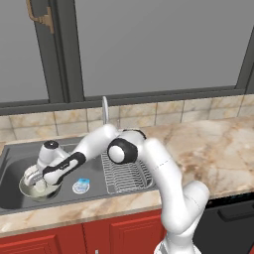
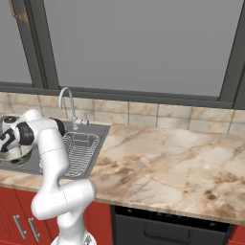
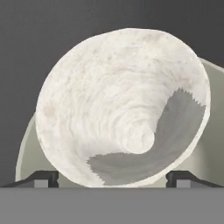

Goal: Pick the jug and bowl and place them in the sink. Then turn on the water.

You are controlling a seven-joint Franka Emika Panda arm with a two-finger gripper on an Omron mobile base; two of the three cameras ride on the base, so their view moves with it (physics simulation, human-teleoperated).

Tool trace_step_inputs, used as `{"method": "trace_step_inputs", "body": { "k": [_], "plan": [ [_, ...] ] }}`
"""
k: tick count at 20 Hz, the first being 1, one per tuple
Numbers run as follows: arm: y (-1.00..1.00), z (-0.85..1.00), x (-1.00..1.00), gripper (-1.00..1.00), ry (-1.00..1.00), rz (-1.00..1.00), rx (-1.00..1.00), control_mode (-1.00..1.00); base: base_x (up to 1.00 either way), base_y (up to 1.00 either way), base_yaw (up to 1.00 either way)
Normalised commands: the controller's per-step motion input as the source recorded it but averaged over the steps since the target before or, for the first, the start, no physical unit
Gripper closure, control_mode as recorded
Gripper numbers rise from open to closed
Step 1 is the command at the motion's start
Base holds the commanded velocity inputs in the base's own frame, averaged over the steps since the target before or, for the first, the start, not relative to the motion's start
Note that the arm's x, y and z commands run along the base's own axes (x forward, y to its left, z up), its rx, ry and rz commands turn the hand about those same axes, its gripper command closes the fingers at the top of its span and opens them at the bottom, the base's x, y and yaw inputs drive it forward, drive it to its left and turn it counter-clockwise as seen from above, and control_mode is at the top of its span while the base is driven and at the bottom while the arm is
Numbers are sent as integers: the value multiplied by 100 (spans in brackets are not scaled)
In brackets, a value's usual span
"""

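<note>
The bowl (image 1: 29, 192), glossy grey-green with a pale cream inside (image 3: 214, 131), rests at the left end of the dark sink (image 1: 15, 163). The white tapered jug (image 3: 109, 96) lies inside the bowl with its mouth turned toward the hand camera. My gripper (image 1: 35, 179) hangs just over the bowl. In the hand view the gripper (image 3: 111, 178) is open, its fingertips (image 3: 43, 178) wide apart on either side of the jug's lower rim. The chrome gooseneck faucet (image 1: 104, 109) stands behind the basin, and no water shows at its spout.
A small blue-white drain disc (image 1: 81, 185) lies on the sink floor right of the bowl. A wire rack (image 1: 126, 176) fills the sink's right side. A marble counter (image 2: 167, 158) stretches to the right, with a window behind and red cabinets (image 1: 59, 238) below.
</note>
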Motion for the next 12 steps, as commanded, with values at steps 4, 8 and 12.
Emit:
{"method": "trace_step_inputs", "body": {
  "k": [4,8,12],
  "plan": [
    [-16,19,-7,-100,-1,-4,0,-100,0,0,0],
    [-4,37,-18,-100,0,-4,0,-100,0,0,0],
    [-2,48,-16,-100,0,-4,0,-100,0,0,0]
  ]
}}
